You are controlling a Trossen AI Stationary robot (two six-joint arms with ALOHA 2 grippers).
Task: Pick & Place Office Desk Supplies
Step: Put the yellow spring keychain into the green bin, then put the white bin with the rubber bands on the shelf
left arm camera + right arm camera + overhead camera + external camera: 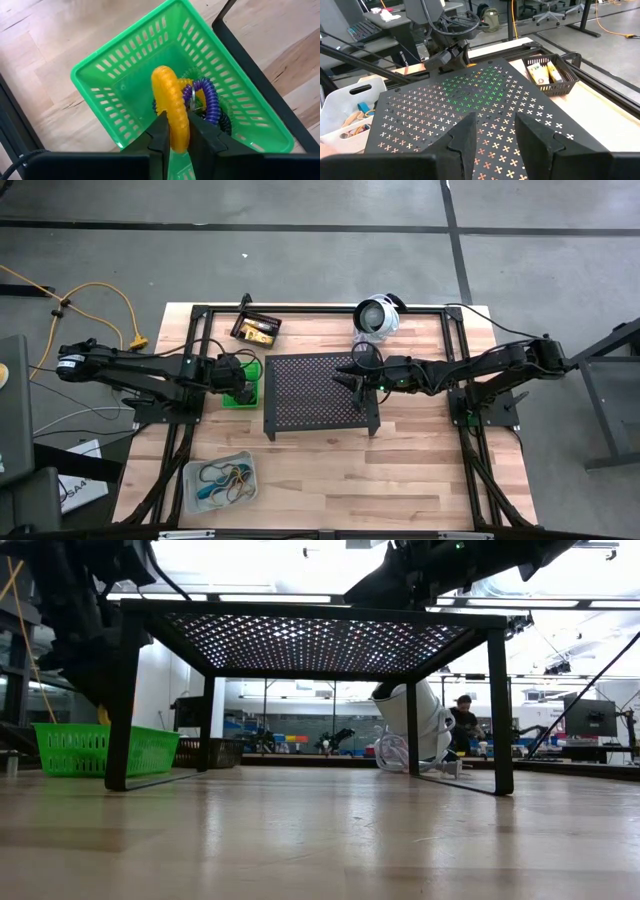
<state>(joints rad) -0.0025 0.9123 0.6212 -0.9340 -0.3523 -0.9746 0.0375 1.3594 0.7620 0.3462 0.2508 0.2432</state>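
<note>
My left gripper (175, 137) hangs over the green bin (100, 65), shut on a yellow coil loop (169, 92). A purple coil (211, 100) and darker coils lie inside that bin, which stands on the table by the black perforated stand's left edge (240, 396). My right gripper (495, 135) hovers open above the stand's top (470, 100) with nothing between its fingers. The black bin (256, 330) with yellow tubes sits at the far left. The clear bin (220, 483) with loose bands is at the near left. My left gripper pinches the yellow coil loop between its two fingers, on the stretch of coil nearest the gripper (176, 127). The fingers slant down from above into the green bin. The loop arches away from the fingers toward the coils in the bin; whether it rests on them I cannot tell.
The big black perforated stand (315, 392) fills the table's middle, between the two arms. A round white-and-silver device (378, 317) with a cable lies at the far side. Black frame rails run along the table's edges. Bare wood lies at the near right.
</note>
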